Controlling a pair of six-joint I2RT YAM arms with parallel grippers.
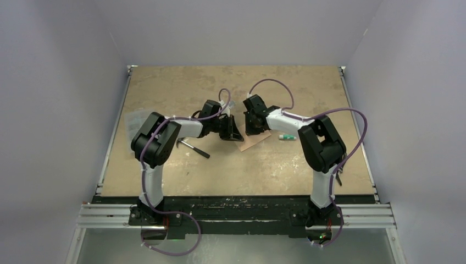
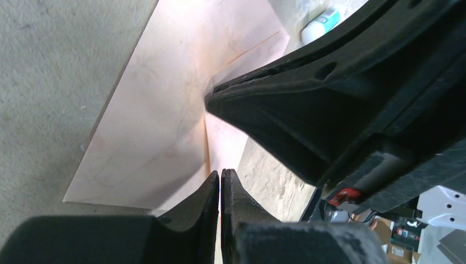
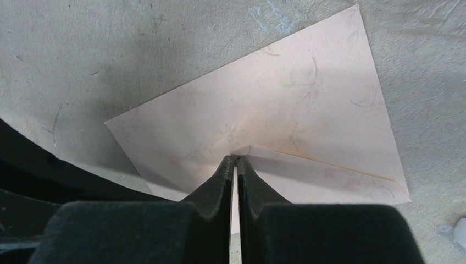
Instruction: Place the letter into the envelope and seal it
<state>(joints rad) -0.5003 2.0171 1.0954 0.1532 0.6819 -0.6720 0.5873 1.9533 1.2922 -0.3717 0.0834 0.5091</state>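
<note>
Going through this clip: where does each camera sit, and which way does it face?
Top external: above and behind the bases, looking down on the tan table; both arms show, left end effector and right end effector close together mid-table.
Left wrist: on the left arm, facing along its fingers at the salmon-pink paper envelope; the right end effector looms right.
Right wrist: facing down past its fingers onto that envelope.
All three share the envelope.
</note>
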